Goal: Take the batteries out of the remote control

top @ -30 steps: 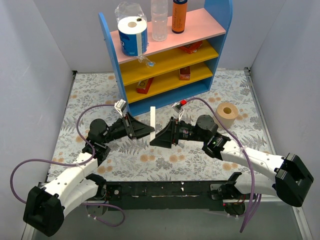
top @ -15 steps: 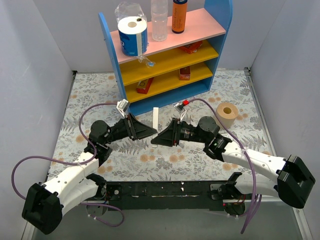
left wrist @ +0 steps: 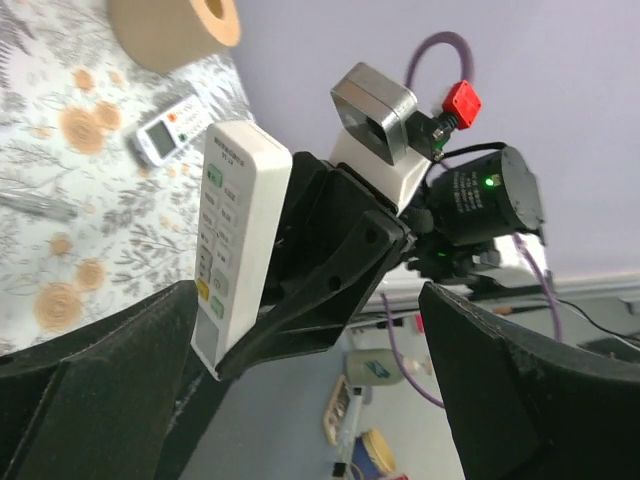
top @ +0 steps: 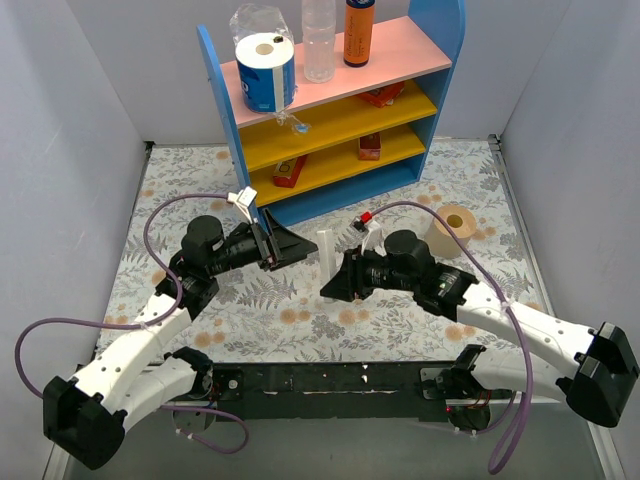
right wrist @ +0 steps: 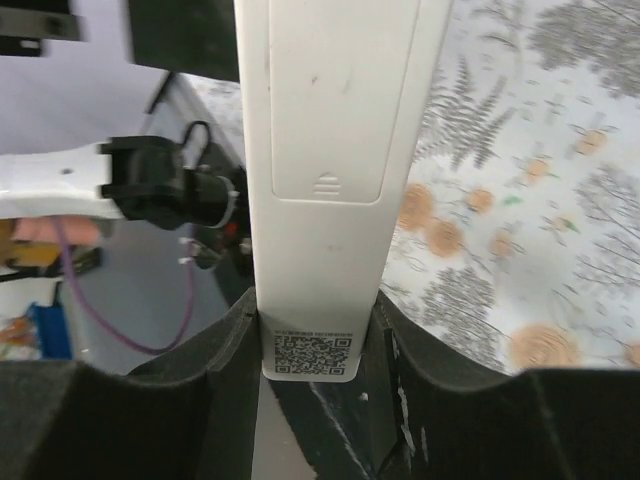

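Observation:
A white remote control (top: 326, 250) stands upright above the floral table mat, gripped at its lower end by my right gripper (top: 332, 283). In the right wrist view the remote's back (right wrist: 330, 150) faces me, with the battery cover closed and a QR label between my right gripper's (right wrist: 312, 365) jaws. The batteries are hidden. My left gripper (top: 296, 246) hangs wide open just left of the remote, touching nothing. In the left wrist view the remote's button side (left wrist: 238, 240) shows beyond my open left gripper (left wrist: 310, 400).
A blue shelf unit (top: 330, 110) with bottles and boxes stands right behind the grippers. A tape roll (top: 455, 228) sits at the right on the mat. A second small remote (left wrist: 172, 127) and a thin grey stick (left wrist: 35, 205) lie on the mat near the roll.
My right gripper shut on the remote, then my left gripper let go and opened wide. The remote shifted a little to the right in the right gripper.

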`<action>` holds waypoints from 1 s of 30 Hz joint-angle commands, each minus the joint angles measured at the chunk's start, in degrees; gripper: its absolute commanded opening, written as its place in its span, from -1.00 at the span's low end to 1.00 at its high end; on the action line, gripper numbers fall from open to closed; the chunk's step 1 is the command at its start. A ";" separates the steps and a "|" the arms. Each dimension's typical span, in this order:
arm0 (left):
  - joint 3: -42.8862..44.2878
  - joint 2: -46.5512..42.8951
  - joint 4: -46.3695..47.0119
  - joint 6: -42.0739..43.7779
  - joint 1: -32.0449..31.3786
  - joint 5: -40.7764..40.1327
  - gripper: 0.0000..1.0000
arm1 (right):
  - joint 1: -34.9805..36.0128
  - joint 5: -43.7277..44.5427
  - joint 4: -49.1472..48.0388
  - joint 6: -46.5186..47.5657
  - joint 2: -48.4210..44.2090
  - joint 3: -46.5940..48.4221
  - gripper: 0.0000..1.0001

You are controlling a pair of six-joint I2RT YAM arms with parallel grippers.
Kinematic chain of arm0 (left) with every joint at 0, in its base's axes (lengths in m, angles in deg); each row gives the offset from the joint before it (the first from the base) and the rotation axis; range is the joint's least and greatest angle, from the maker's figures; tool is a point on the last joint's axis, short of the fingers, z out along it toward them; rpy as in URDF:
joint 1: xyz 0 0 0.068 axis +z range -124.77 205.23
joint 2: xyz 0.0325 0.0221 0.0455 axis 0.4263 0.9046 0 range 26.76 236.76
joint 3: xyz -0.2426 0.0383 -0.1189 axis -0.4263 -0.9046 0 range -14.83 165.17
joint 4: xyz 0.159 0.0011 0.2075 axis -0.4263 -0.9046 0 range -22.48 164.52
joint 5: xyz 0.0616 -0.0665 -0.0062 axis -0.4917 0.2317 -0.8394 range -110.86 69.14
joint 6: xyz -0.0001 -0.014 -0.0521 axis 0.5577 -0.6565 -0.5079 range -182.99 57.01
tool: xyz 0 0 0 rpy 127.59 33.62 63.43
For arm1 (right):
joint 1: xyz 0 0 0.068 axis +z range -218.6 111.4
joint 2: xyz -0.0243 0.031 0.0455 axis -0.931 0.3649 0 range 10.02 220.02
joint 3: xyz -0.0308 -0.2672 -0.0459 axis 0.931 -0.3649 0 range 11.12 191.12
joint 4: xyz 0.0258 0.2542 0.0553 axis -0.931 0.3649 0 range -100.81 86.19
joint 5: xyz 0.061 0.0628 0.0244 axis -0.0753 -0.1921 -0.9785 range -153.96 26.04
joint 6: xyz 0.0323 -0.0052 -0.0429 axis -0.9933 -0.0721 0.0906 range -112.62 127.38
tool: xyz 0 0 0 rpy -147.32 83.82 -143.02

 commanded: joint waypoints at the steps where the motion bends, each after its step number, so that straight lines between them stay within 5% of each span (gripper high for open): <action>1: 5.58 0.41 -16.98 10.73 -0.01 -7.18 0.89 | 0.35 9.71 20.47 10.39 3.37 8.21 -0.97; 30: 1.38 6.38 -15.78 11.45 -0.01 -7.37 0.87 | 7.47 14.28 21.90 7.41 12.61 13.66 -0.97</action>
